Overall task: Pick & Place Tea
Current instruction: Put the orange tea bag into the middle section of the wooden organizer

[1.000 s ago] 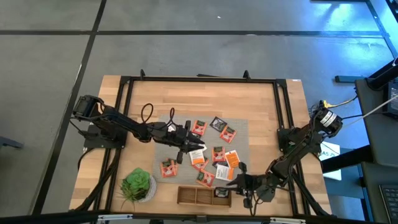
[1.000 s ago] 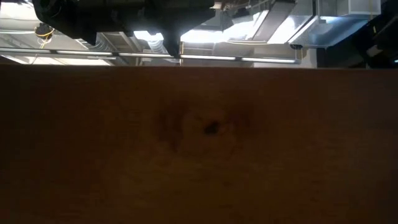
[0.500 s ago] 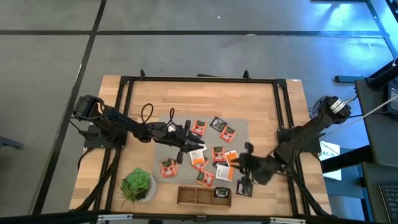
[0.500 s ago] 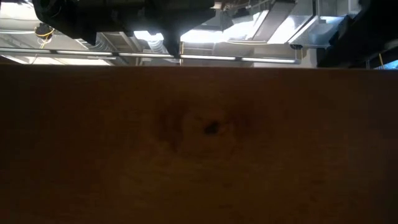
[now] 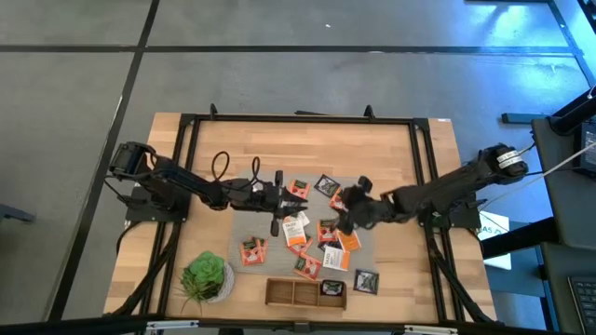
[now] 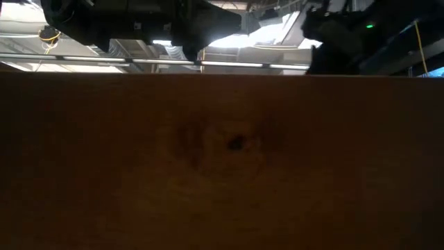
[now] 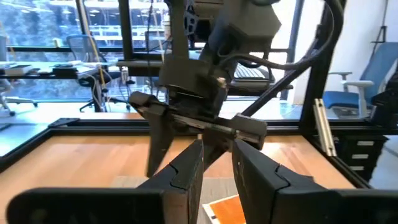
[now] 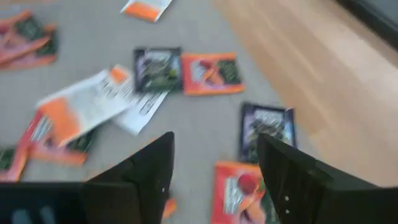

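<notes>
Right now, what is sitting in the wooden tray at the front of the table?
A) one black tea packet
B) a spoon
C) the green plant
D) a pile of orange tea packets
A: in the high view the wooden tray holds a single black tea packet in its right-end compartment, while the plant stands beside the tray on the table.

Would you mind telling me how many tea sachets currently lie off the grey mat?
2: one black sachet on the bare wood beside the wooden tray, toward the right arm, and one sachet in the tray's end compartment on that side. The arms may hide others.
</notes>
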